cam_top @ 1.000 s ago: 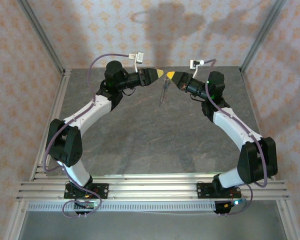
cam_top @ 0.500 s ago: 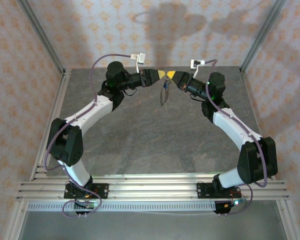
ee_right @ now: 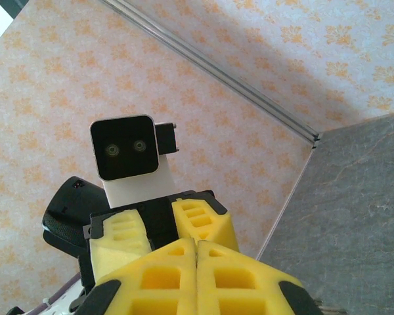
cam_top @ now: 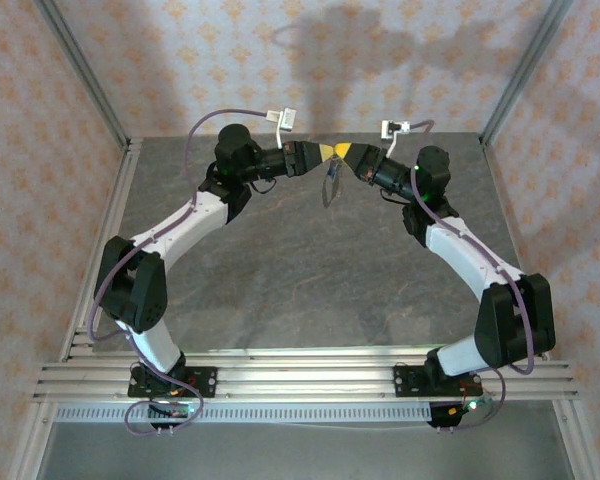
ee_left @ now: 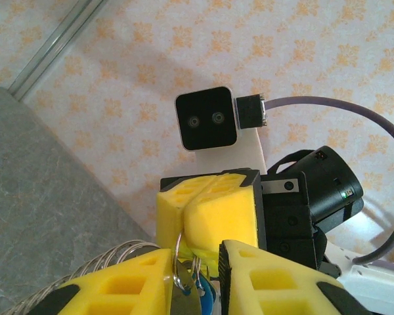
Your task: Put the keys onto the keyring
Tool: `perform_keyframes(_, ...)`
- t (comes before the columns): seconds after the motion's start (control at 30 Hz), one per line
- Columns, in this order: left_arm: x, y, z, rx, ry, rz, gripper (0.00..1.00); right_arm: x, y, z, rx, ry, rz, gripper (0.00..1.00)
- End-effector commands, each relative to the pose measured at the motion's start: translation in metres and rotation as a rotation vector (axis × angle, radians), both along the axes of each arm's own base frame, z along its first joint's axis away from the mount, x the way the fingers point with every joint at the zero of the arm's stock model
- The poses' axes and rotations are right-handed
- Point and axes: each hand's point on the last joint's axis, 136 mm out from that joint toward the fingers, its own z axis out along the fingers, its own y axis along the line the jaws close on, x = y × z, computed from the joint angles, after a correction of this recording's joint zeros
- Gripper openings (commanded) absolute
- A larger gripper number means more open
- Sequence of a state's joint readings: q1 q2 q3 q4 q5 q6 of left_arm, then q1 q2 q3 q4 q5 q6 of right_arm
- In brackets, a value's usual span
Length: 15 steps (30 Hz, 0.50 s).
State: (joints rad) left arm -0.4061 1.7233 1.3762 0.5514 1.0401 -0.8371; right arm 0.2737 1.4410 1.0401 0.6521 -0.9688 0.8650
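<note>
My right gripper (cam_top: pixel 344 153) is shut on the keyring (ee_left: pixel 177 262), a thin silver loop that comes out from between its yellow fingers (ee_left: pixel 217 210). The right wrist view shows those jaws (ee_right: pixel 197 244) pressed together. My left gripper (ee_left: pixel 196 252) faces it tip to tip, high above the table, and stands open around the loop. A key with a blue head (ee_left: pixel 205 298) and a silver blade (ee_left: pixel 184 303) hangs on the loop between my left fingers. A silvery coil (ee_left: pixel 111 262) trails off to the left. From above, the bundle (cam_top: pixel 328 186) dangles below the touching tips.
The grey stone-patterned table (cam_top: pixel 300 270) lies well below both grippers. Patterned walls with metal corner rails (cam_top: pixel 85 75) close in the back and sides. The right wrist camera housing (ee_left: pixel 207 118) sits just above the meeting point.
My left gripper has moved right and closed the gap to the right gripper's tips. The hanging bundle has swung and still hangs close under the tips.
</note>
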Motion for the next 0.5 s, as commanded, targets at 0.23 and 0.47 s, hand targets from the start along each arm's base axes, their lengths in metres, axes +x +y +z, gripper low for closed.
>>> perform_keyframes(0.23,-0.024,-0.008,0.024,-0.016,-0.11,-0.085,0.23,0.001,-0.005,0.01,0.023,-0.049,-0.024,0.0)
perform_keyframes(0.47,-0.03,-0.012,0.023,-0.003,-0.116,-0.113,0.13,0.0,-0.005,0.008,0.024,-0.044,-0.028,0.0)
